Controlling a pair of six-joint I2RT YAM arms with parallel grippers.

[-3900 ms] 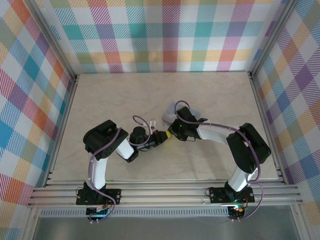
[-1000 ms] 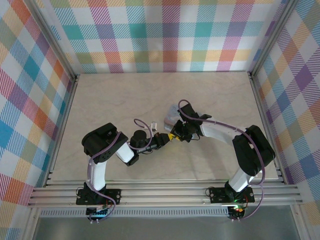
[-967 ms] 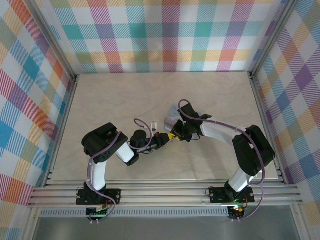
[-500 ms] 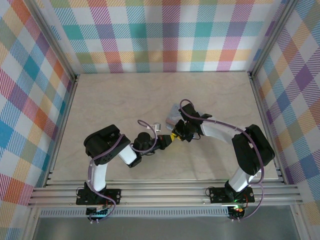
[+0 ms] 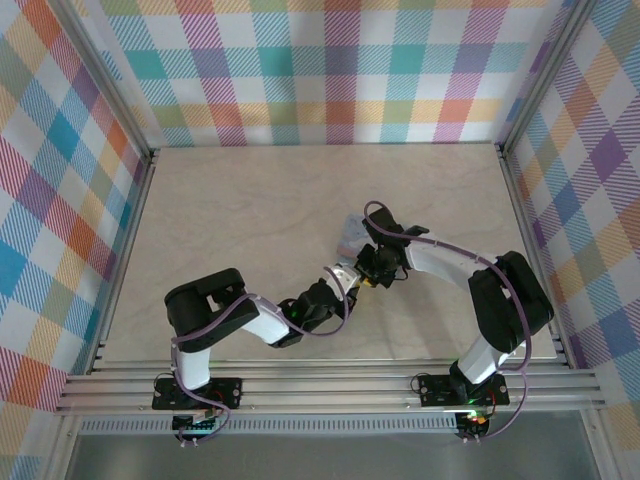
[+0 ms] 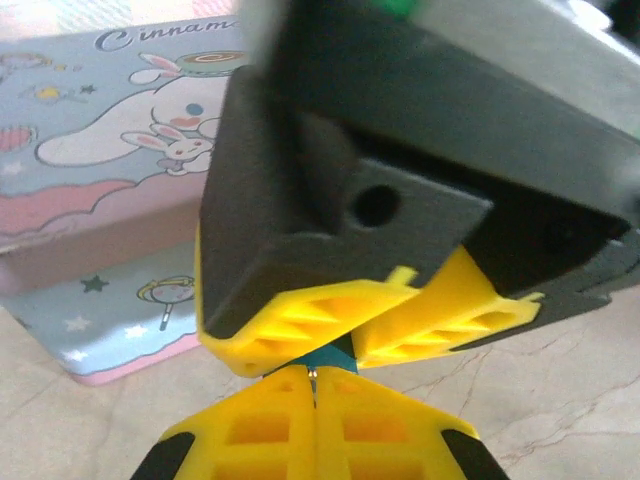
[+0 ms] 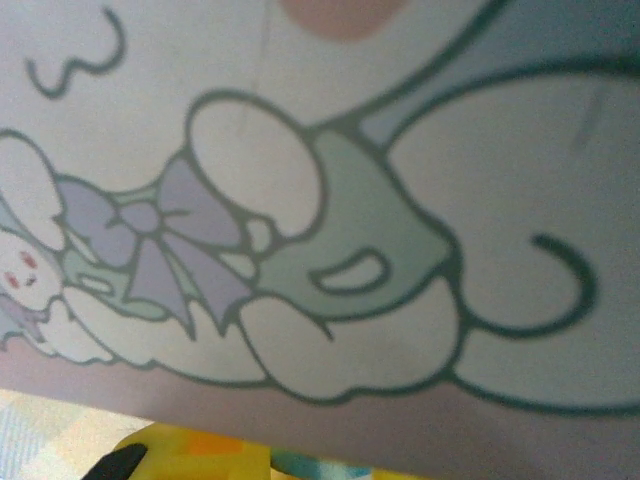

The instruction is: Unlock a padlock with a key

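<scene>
At the bottom edge of the left wrist view, the left gripper [image 6: 315,392] is showing its two yellow fingers [image 6: 262,425] pressing flat against each other. A thin grey sliver is poking out of the seam at their tips. It is tiny and soft in focus, so I am taking it to be the key [image 6: 313,375] with some caution. Its tip is meeting the padlock [image 6: 328,358], of which I am seeing only a small teal-blue patch directly above. The right gripper [image 6: 338,345] is coming down from the top of that view, its yellow fingertips closing narrowly on the padlock from either side and holding it off the table [image 6: 560,390]. Behind and to the left, the pale blue box [image 6: 100,200] with its cartoon rabbit print is lying flat on the marbled surface, near the two grippers but apart from them. From overhead, both arms are bending inward so that their grippers are meeting tip to tip near the middle of the table, just on the near side of the box. On the right wrist camera, the box's printed lid is looming very close.
</scene>
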